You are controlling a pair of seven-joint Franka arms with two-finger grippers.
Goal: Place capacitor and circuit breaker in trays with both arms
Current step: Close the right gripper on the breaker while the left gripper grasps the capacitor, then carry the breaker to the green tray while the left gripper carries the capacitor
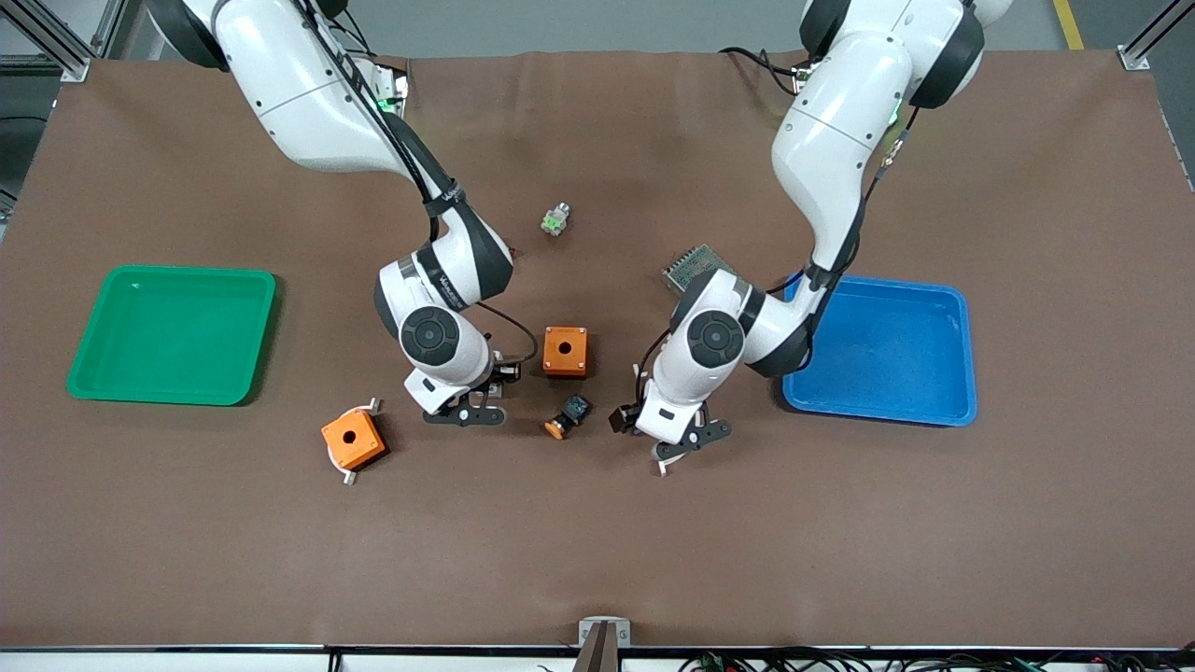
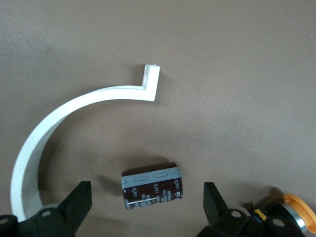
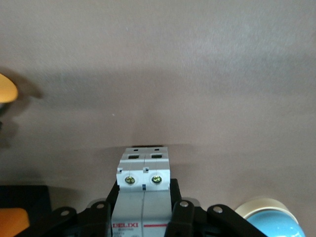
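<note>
Between my left gripper [image 2: 148, 200] fingers, low over the brown table [image 1: 597, 541], lies the capacitor [image 2: 151, 188], resting on its side on the mat with its long axis running across the gap from one finger toward the other. The fingers stand spread, well clear of both ends, and nothing is gripped yet. This gripper hangs toward the blue tray [image 1: 952, 308] end of the table, just beside the black-and-teal push button [image 1: 569, 416], with a curved white bracket [image 2: 74, 111] lying on the mat close to the capacitor. My right gripper [image 3: 143, 202] is clenched on the circuit breaker [image 3: 143, 192], its fingers pressing the block's two flanks and the screw-terminal end sticking out past the fingertips; it sits between the two orange boxes [image 1: 565, 351], the green tray [image 1: 173, 333] lying well apart toward the right arm's end. What matters for the left arm is that axis: closing as I stand would, I judge, pinch the capacitor end to end (a slippery hold on flat caps), so a wrist turn to take the round sides may serve better.
</note>
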